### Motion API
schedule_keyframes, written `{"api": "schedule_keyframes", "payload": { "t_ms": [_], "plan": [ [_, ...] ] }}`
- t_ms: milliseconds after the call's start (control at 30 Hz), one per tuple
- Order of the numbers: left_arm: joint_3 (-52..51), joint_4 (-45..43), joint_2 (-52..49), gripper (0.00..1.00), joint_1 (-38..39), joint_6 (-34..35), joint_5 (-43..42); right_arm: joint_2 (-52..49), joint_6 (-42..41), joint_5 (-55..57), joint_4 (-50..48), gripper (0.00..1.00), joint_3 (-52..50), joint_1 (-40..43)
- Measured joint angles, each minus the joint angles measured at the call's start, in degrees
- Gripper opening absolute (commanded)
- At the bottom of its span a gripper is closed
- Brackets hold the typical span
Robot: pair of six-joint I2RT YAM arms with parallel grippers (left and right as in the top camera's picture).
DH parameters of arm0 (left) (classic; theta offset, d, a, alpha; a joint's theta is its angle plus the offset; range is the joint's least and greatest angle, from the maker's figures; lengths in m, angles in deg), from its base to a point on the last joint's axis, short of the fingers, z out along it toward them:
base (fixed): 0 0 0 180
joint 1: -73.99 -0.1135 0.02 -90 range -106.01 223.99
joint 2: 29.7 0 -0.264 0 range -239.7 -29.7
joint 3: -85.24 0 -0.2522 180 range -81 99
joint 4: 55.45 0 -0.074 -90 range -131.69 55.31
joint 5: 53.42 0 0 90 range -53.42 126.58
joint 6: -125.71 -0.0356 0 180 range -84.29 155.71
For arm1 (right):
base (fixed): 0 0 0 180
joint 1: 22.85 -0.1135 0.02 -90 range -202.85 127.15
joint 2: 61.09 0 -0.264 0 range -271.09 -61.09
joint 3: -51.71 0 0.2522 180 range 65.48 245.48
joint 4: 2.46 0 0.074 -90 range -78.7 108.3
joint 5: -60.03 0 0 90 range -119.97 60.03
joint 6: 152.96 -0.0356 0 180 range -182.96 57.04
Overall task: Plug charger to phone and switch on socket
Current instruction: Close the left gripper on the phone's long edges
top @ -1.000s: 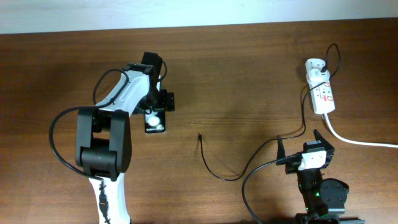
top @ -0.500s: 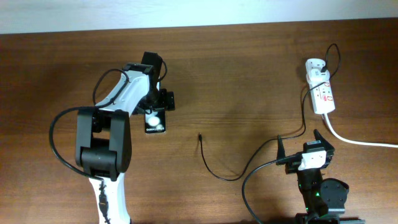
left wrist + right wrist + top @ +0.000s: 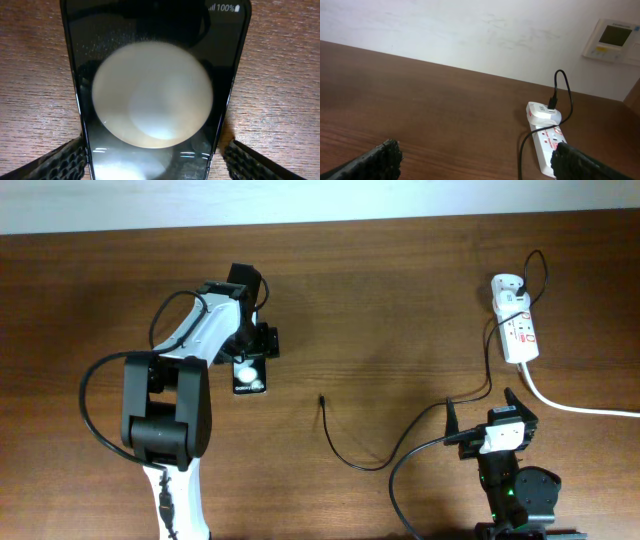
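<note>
Dark brown wood-grain tabletop, white wall along the far edge; a wall control panel (image 3: 612,37) is seen in the right wrist view.

Phone (image 3: 155,100): lies flat, left of table centre and nearer the far edge. The screen faces up with a round glare spot, and "100%" is read at one end.
- Judged rigid and moderately light, with slick glass and fragile on the face.
- Best held across the two long edges, not the face.

Left gripper (image 3: 250,362): set over the phone, with the fingers (image 3: 65,160) close against either long edge. Whether clamping pressure is applied cannot be told.

Charger cable (image 3: 370,468): thin and black, curving across mid-table.
- The free plug tip (image 3: 322,397) is noted near table centre, well apart from the phone.
- The white adapter (image 3: 543,112) is already seated in the power strip (image 3: 520,335), near the far right corner.
- The cable is judged limp and very light, so it will trail and twist. Only the tip is stiff.
- A hold just behind the tip is advised, so that its orientation can be controlled at insertion.

Power strip: white, with red marks; a thick white cord (image 3: 570,405) runs off toward the right edge.
- Judged light enough to slide under a sideways push.
- The switch should be pressed straight down.

Right gripper (image 3: 483,408): near the near edge, right side, with the jaws spread wide and nothing between them.

Containers: none are seen in any view.
</note>
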State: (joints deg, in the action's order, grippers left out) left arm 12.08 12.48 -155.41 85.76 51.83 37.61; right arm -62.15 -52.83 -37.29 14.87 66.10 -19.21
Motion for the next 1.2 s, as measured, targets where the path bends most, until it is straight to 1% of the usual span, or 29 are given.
{"api": "schedule_keyframes", "payload": {
  "t_ms": [167, 500, 533, 800, 967, 1100, 1200],
  "plan": [
    [0.0, 0.0, 0.0, 0.85, 0.0, 0.0, 0.0, 0.0, 0.0, 0.0, 0.0, 0.99, 0.0, 0.0],
    [0.0, 0.0, 0.0, 0.84, 0.0, 0.0, 0.0, 0.0, 0.0, 0.0, 0.0, 0.99, 0.0, 0.0],
    [0.0, 0.0, 0.0, 0.8, 0.0, 0.0, 0.0, 0.0, 0.0, 0.0, 0.0, 0.99, 0.0, 0.0],
    [0.0, 0.0, 0.0, 0.79, 0.0, 0.0, 0.0, 0.0, 0.2, 0.0, 0.0, 0.99, 0.0, 0.0],
    [0.0, 0.0, 0.0, 0.72, 0.0, 0.0, 0.0, 0.0, 0.2, 0.0, 0.0, 0.99, 0.0, 0.0],
    [0.0, 0.0, 0.0, 0.64, 0.0, 0.0, 0.0, 0.0, 0.1, 0.0, 0.0, 0.99, 0.0, 0.0],
    [0.0, 0.0, 0.0, 0.55, 0.0, 0.0, 0.0, 0.0, 0.2, 0.0, 0.0, 0.99, 0.0, 0.0]
  ]
}}
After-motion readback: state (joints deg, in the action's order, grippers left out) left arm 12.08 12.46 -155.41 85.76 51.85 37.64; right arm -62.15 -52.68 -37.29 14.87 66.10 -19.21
